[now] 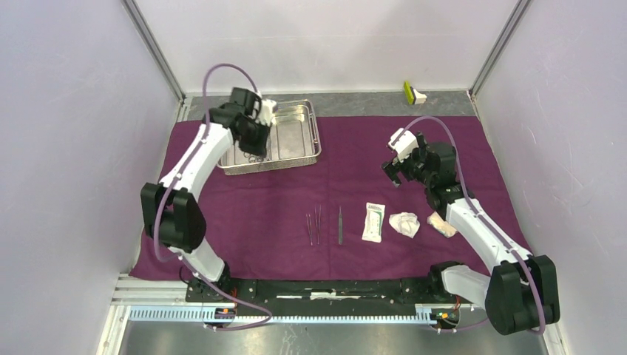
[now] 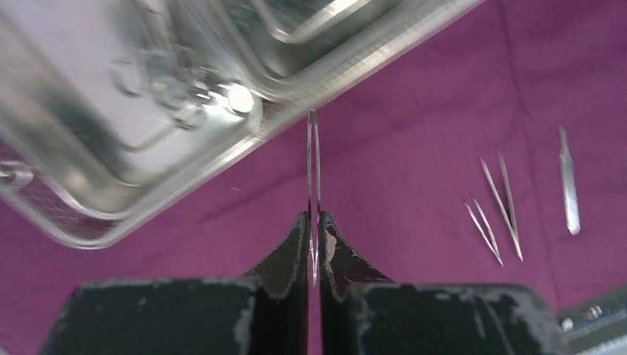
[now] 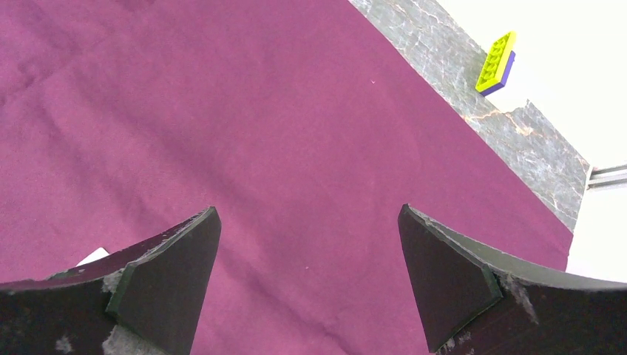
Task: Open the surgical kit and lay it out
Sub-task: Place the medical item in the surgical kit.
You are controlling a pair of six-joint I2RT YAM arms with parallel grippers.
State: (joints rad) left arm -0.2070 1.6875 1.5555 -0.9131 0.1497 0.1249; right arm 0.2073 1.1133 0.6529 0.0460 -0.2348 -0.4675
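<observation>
the step in hand looks like emptying the steel tray (image 1: 296, 129). the left tool (image 2: 313, 219) is pinched shut on a thin pair of tweezers (image 2: 313, 155), whose tips stick out past the fingers, just over the tray's near rim. a ringed instrument (image 2: 174, 96) lies in the tray, too blurred to name.

the purple cloth (image 1: 244, 222) is already spread flat. along its near part lie 2 slim forceps (image 1: 313, 224), 1 slender instrument (image 1: 340, 224), the white packet (image 1: 373, 222) and 2 gauze wads (image 1: 404, 223), set side by side in a row with small gaps between them. the right tool (image 3: 309, 209) hangs wide open over bare cloth, right of the tray, holding nothing.

the next move, as i judge it, is to carry the tweezers to that row and lay them beside the forceps. they should come down onto the cloth before the fingers part, since so thin and springy a piece could twist or skid on release.

the cloth covers most of a grey marbled counter (image 1: 370, 102). only a far strip shows bare, with a small yellow block (image 3: 495, 63) near its right corner. pale walls (image 1: 74, 111) close 3 sides, with metal posts in the far corners.
</observation>
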